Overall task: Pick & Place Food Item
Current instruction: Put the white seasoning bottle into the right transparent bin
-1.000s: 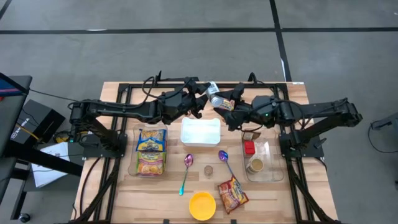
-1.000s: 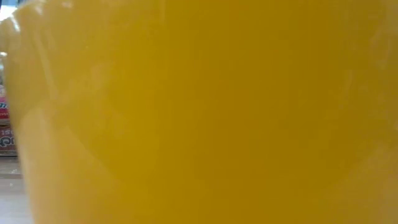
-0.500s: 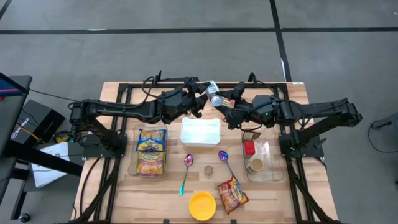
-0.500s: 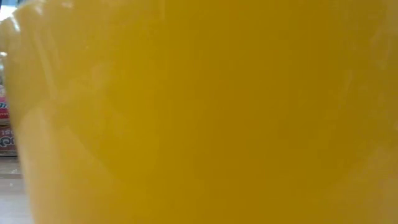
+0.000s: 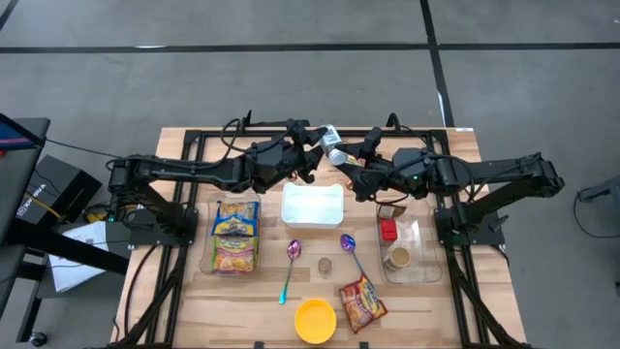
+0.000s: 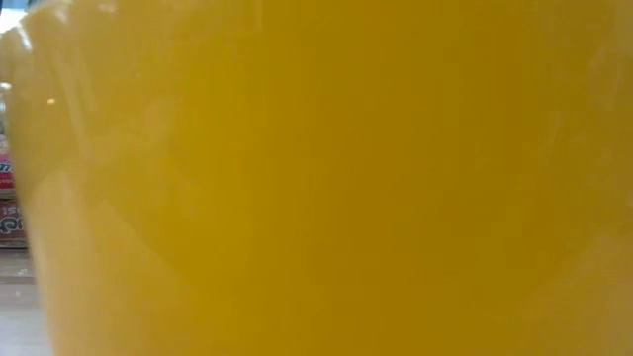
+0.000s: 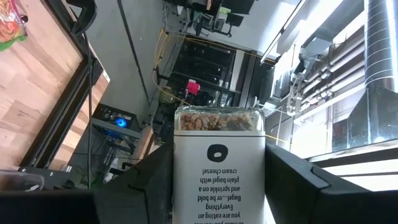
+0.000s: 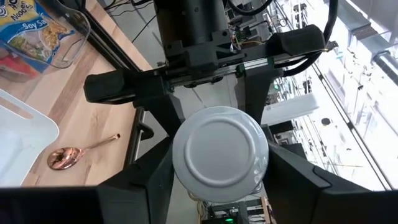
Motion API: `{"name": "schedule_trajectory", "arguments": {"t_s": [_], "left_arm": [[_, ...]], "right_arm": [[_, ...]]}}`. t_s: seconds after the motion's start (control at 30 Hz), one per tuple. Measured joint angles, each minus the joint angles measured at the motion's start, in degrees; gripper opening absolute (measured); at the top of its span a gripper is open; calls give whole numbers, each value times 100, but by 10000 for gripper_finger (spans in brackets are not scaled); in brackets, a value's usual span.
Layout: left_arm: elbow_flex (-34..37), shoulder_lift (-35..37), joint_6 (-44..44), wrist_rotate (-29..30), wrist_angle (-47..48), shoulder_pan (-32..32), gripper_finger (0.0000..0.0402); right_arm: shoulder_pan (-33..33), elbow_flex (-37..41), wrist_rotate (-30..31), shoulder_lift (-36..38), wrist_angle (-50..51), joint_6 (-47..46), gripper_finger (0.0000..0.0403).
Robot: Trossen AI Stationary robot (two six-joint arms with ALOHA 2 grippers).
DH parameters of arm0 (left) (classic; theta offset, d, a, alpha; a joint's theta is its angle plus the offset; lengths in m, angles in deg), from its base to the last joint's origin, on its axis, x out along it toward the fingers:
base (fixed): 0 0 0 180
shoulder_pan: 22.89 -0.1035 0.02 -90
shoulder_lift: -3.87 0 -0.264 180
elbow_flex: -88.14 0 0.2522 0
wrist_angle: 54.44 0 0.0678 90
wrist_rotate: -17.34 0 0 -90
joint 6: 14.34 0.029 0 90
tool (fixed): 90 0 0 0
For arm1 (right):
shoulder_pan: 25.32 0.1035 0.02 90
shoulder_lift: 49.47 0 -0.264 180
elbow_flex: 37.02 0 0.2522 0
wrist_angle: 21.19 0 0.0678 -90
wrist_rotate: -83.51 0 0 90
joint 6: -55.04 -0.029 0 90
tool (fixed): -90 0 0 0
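White-lidded square-sided seasoning jar (image 5: pixel 334 151) sits clamped between left tool (image 5: pixel 323 147) and right tool (image 5: pixel 350 165).

Wooden table (image 5: pixel 194 301); yellow bowl (image 5: pixel 315 320), spoons (image 5: pixel 290 268).

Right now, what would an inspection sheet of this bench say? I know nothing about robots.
Surface: wooden table on a black frame.
Job's things: seasoning jar held in the air between both arms, above the white tray.
Clutter: noodle packs in a clear bin, two spoons, yellow bowl, snack packet, second bin with a red item and a cup.
Grippers: left claw grips the jar; right claw is at its white lid.
Cables: bundles along both arms.
Surroundings: grey floor; the bowl blocks the low view.
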Motion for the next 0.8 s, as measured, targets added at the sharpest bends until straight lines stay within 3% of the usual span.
{"name": "schedule_trajectory", "arguments": {"t_s": [0.1,0.4,0.8], "left_arm": [[0,0,179,4,-57,0,207],[0,0,1774,70,-104,-71,255],[0,2,2760,512,-111,-151,265]], "right_arm": [[0,0,6,0,1,2,195],[4,-4,70,2,-2,-39,195],[4,-2,777,78,-23,-568,195]]}}
